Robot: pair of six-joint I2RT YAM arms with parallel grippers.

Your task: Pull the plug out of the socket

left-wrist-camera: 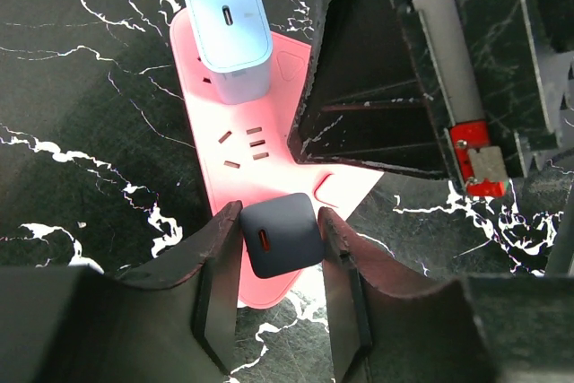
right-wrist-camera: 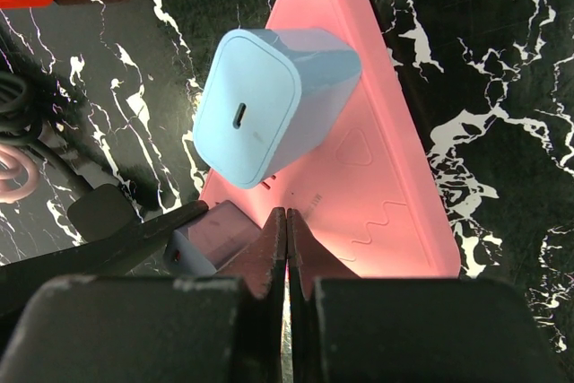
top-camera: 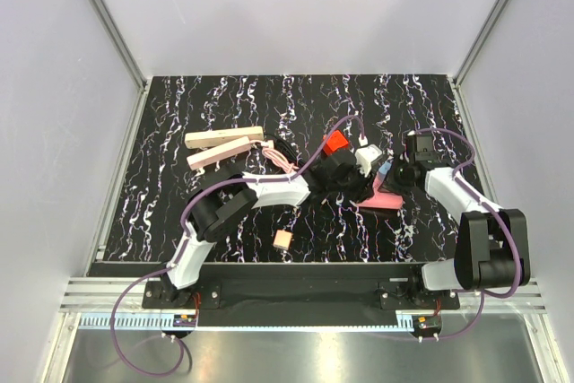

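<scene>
Left gripper (left-wrist-camera: pixel 278 219) is clamped on the flanks of the dark plug (left-wrist-camera: pixel 282 238), which sits seated at the near tip of the pink triangular socket (left-wrist-camera: pixel 269 181), right of the table's middle, so nothing is out yet. A light-blue charger (left-wrist-camera: pixel 229 24) stands plugged in further along. The right gripper (right-wrist-camera: pixel 285 221), fingers pressed together, bears on the pink face, bracing it by my read. Only the pull is left.

Beige bars (top-camera: pixel 225 137): I'm seeing two lying side by side.
Tan cube (top-camera: pixel 282 239): sitting alone near the surface's front edge.
</scene>
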